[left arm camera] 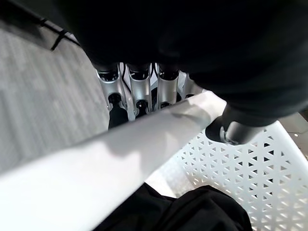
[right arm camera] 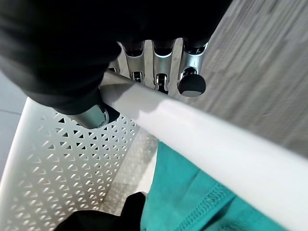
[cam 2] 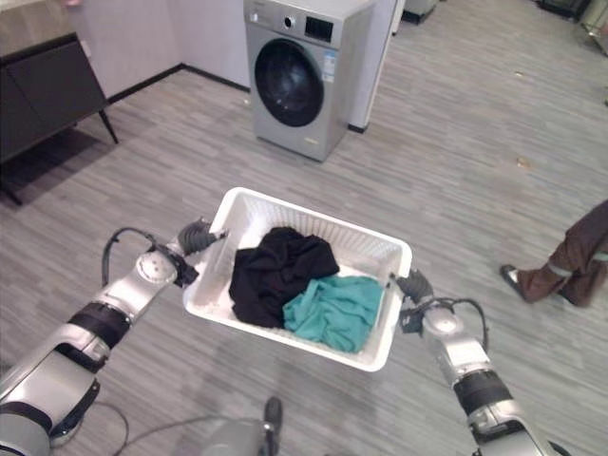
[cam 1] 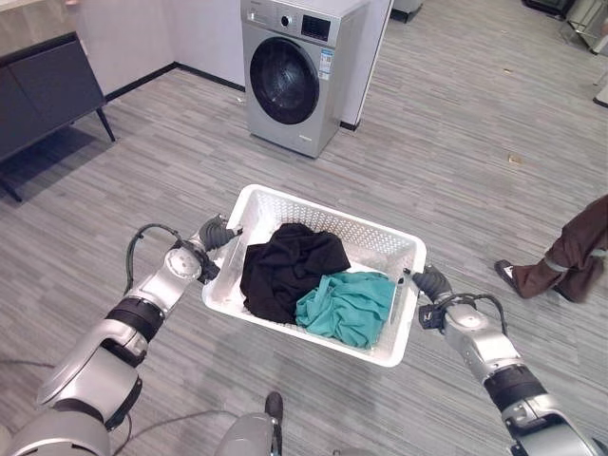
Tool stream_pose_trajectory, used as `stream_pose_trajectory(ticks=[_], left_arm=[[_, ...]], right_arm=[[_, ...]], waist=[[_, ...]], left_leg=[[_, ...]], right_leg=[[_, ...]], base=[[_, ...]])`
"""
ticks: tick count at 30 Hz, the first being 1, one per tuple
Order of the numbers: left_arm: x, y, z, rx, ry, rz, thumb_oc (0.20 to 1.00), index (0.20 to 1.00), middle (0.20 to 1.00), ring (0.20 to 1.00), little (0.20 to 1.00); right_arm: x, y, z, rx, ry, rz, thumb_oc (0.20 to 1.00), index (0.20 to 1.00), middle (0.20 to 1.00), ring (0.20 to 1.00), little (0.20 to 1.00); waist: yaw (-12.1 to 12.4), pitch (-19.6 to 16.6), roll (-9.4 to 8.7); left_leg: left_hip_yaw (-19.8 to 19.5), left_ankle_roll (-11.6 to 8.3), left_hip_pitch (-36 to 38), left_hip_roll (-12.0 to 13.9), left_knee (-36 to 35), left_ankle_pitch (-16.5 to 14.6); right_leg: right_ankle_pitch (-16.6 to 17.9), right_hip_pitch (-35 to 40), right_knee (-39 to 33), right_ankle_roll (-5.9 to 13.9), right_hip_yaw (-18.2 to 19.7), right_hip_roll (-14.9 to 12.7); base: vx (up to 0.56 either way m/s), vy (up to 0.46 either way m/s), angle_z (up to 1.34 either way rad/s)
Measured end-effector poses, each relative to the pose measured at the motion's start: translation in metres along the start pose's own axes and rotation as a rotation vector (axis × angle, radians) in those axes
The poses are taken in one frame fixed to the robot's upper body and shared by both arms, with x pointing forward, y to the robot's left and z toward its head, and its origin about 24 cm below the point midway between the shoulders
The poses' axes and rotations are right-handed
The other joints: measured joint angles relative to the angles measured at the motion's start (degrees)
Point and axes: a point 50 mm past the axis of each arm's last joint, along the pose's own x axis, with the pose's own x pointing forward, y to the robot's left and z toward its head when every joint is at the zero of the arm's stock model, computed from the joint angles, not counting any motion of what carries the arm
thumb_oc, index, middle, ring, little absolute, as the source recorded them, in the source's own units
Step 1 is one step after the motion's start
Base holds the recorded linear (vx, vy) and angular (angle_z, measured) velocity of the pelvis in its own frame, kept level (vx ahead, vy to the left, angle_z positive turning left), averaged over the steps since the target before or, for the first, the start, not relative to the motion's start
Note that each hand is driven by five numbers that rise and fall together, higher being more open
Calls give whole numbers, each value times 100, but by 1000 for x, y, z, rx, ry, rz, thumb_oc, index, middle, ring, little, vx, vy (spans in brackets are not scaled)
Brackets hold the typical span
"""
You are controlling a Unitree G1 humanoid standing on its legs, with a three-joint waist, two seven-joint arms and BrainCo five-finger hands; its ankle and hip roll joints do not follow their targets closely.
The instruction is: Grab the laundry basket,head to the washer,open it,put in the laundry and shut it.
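Carrying white laundry basket [cam 1: 256, 204] above floor, left robot hand [cam 1: 215, 234] and right robot hand [cam 1: 432, 282] each clamped on opposite rim; black and teal laundry [cam 1: 318, 283] inside; washer [cam 1: 288, 71] ahead, door closed – we keep basket level, walk straight

Laundry [cam 1: 313, 280] in basket [cam 1: 394, 249] (held off floor); washer [cam 1: 290, 71] beyond

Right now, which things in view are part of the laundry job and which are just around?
Job things:
basket, held at its rim by the left hand and right hand
black garment and teal garment inside it
washer, door shut

Just around:
dark cabinet
person's leg
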Motion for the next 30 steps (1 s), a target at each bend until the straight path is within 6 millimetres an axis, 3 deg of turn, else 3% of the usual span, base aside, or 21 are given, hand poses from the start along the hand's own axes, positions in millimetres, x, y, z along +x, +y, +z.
stream_pose_trajectory(ticks=[2, 4, 5, 6, 7, 8, 9, 12, 13, 14, 15, 16, 17, 19, 20, 21, 23, 24, 25, 28, 30], left_arm=[[4, 2, 8, -3, -15, 7, 200, 200, 200, 200, 200], [7, 4, 18, -2, -41, 12, 200, 200, 200, 200, 200], [7, 4, 20, 0, -48, 14, 200, 200, 200, 200, 200], [8, 4, 21, 0, -53, 15, 200, 200, 200, 200, 200], [8, 4, 22, 2, -54, 15, 200, 200, 200, 200, 200], [8, 4, 23, 5, -59, 12, 200, 200, 200, 200, 200], [8, 3, 23, 5, -61, 9, 200, 200, 200, 200, 200], [9, -5, 18, 23, -40, -8, 200, 200, 200, 200, 200], [10, -11, 18, 21, -35, -24, 200, 200, 200, 200, 200], [11, -16, 18, 15, -31, -35, 200, 200, 200, 200, 200], [11, -19, 20, 4, -37, -40, 200, 200, 200, 200, 200], [11, -20, 19, 4, -36, -43, 200, 200, 200, 200, 200], [12, -16, 22, 1, -42, -31, 200, 200, 200, 200, 200], [13, -12, 31, 6, -75, -23, 200, 200, 200, 200, 200], [12, -10, 31, 9, -80, -19, 200, 200, 200, 200, 200], [11, -4, 34, 22, -91, -11, 200, 200, 200, 200, 200], [10, 0, 33, 25, -93, -3, 200, 200, 200, 200, 200], [10, 4, 33, 39, -87, 1, 200, 200, 200, 200, 200], [11, 3, 40, 35, -108, 0, 200, 200, 200, 200, 200], [10, 1, 40, 14, -112, -6, 200, 200, 200, 200, 200], [10, -3, 37, 7, -97, -17, 200, 200, 200, 200, 200]], right_arm=[[-1, -1, -2, -5, 7, -1, 200, 200, 200, 200, 200], [-2, -4, -4, -11, 15, -5, 200, 200, 200, 200, 200], [-2, -5, -3, -15, 10, -7, 200, 200, 200, 200, 200], [-2, -8, 0, -21, 1, -10, 200, 200, 200, 200, 200], [-2, -9, 1, -18, -3, -12, 200, 200, 200, 200, 200], [-6, -12, 0, -7, -14, -19, 200, 200, 200, 200, 200], [-7, -12, 0, -3, -13, -19, 200, 200, 200, 200, 200], [-9, -12, -9, 3, 15, -17, 200, 200, 200, 200, 200], [-10, -15, -13, 2, 29, -20, 200, 200, 200, 200, 200], [-10, -17, -17, 3, 49, -28, 200, 200, 200, 200, 200], [-10, -20, -17, -3, 55, -32, 200, 200, 200, 200, 200], [-10, -22, -16, -6, 50, -36, 200, 200, 200, 200, 200], [-7, -23, -8, 3, 31, -36, 200, 200, 200, 200, 200], [-7, -31, -1, 3, 15, -47, 200, 200, 200, 200, 200], [-6, -32, 1, 12, 4, -49, 200, 200, 200, 200, 200], [-3, -33, 13, 23, -32, -48, 200, 200, 200, 200, 200], [-2, -30, 17, 38, -50, -49, 200, 200, 200, 200, 200], [-2, -28, 19, 39, -60, -41, 200, 200, 200, 200, 200], [-5, -30, 17, 55, -59, -58, 200, 200, 200, 200, 200], [-6, -31, 16, 61, -61, -68, 200, 200, 200, 200, 200], [-9, -26, 3, 73, -27, -54, 200, 200, 200, 200, 200]], waist=[[-109, 31, 150], [-384, 43, 172], [-438, 40, 165], [-460, 19, 147], [-439, 23, 153], [-481, 9, 142], [-487, 12, 140], [-596, -17, 101], [-674, -23, 189], [-700, -73, 296], [-729, -122, 392], [-698, -203, 520], [-723, -230, 582], [-774, -239, 571], [-754, -283, 482], [-674, -282, 434], [-517, -230, 215], [-562, -185, -12], [-501, -80, -104], [-394, -32, -182], [-276, 13, -233]], left_leg=[[-169, -52, 381, 17, -366, 42], [-348, -197, 799, -6, -606, -39], [-355, -364, 926, -24, -648, -194], [-316, -596, 1081, -26, -682, -511], [-296, -506, 1170, -36, -675, -479], [-429, -514, 1323, -87, -689, -678], [-349, -498, 1408, -97, -704, -680], [-350, -875, 2141, -20, -822, -1056], [-543, -1145, 2486, 120, -786, -1224], [-687, -1195, 2614, 280, -653, -1253], [-649, -1239, 2631, 462, -109, -1281], [-609, -1271, 2481, 620, 319, -1244], [-591, -1518, 2058, 906, 1413, -1040], [-389, -1322, 1151, 1450, 3437, -561], [-365, -1378, 911, 1587, 3764, -482], [-322, -909, 221, 1974, 4824, 346], [-212, -913, -306, 2198, 5418, 303], [-272, -1075, -769, 2143, 5369, 153], [-110, -1000, -981, 2234, 5203, -89], [66, -1128, -1606, 2028, 4158, -295], [784, -1133, -1702, 1806, 2131, -134]], right_leg=[[-279, -456, -915, -61, -487, -37], [-71, -716, -3111, -137, -956, 138], [120, -850, -3623, -176, -1027, 183], [489, -912, -4768, -132, -1048, 326], [706, -916, -5271, -58, -1016, 389], [1232, -1085, -6112, 22, -808, 486], [1367, -1077, -6414, -12, -749, 532], [1577, -962, -6506, -122, -765, 568], [2015, -768, -6196, -277, -720, 642], [2148, -764, -5838, -377, -724, 736], [2347, -594, -5602, -1074, -767, 902], [2184, -508, -5534, -1125, -775, 1074], [1895, -353, -5390, -1229, -846, 1254], [1406, -90, -5223, -1468, -1043, 1501], [1213, -37, -5129, -1600, -1030, 1573], [913, 144, -5075, -1889, -976, 1812], [978, 456, -5129, -1827, -897, 1888], [820, 798, -5322, -1738, -764, 1838], [829, 1065, -5474, -1743, -772, 1830], [807, 1386, -5682, -1668, -695, 1803], [704, 1915, -5954, -1475, -751, 1766]], base=[[493, -51, 45], [458, -131, 73], [507, -152, 51], [501, -140, 28], [480, -124, 31], [462, -114, 32], [529, -129, 46], [742, -225, 45], [586, -227, 44], [541, -253, 53], [547, -324, 22], [444, -353, 7], [416, -412, 11], [378, -446, 32], [339, -429, 5], [210, -268, -19], [386, -263, -26], [471, -217, 4], [307, -50, 20], [203, -8, -13], [377, 59, -24]])
